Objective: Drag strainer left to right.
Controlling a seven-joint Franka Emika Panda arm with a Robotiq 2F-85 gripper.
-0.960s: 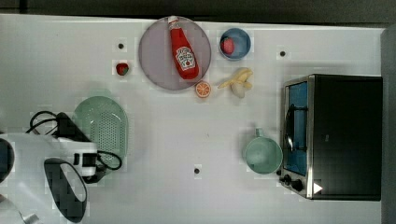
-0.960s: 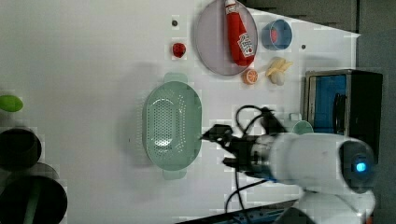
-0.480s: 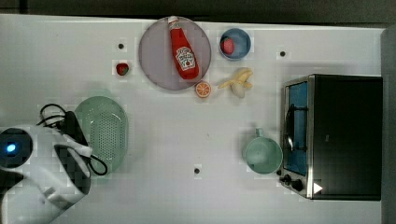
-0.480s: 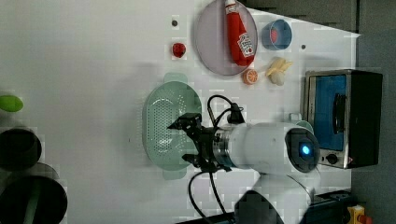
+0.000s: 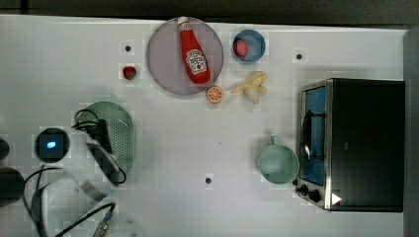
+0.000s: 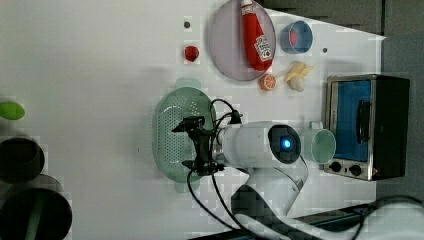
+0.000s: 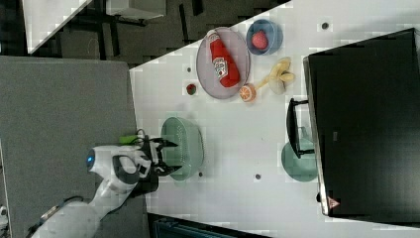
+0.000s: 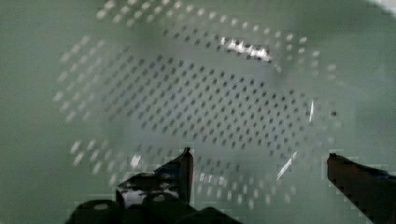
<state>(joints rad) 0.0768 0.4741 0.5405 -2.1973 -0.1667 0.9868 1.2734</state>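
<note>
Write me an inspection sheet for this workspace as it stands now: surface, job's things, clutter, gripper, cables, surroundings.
Surface: white table with small dark dots.
Job's things: strainer, mint-green, perforated, at the top view's left, upright on the table.
Clutter: grey-lilac plate with a ketchup bottle lying on it; strawberry; blue bowl holding a red fruit; orange half; banana; mint cup; toaster oven.
Gripper: gripper open, over the strainer's inside; contact cannot be told.
Cables: black cables looping along the wrist.
Surroundings: grey panel beside the table; dark round containers and a green object at the left view's left.
</note>
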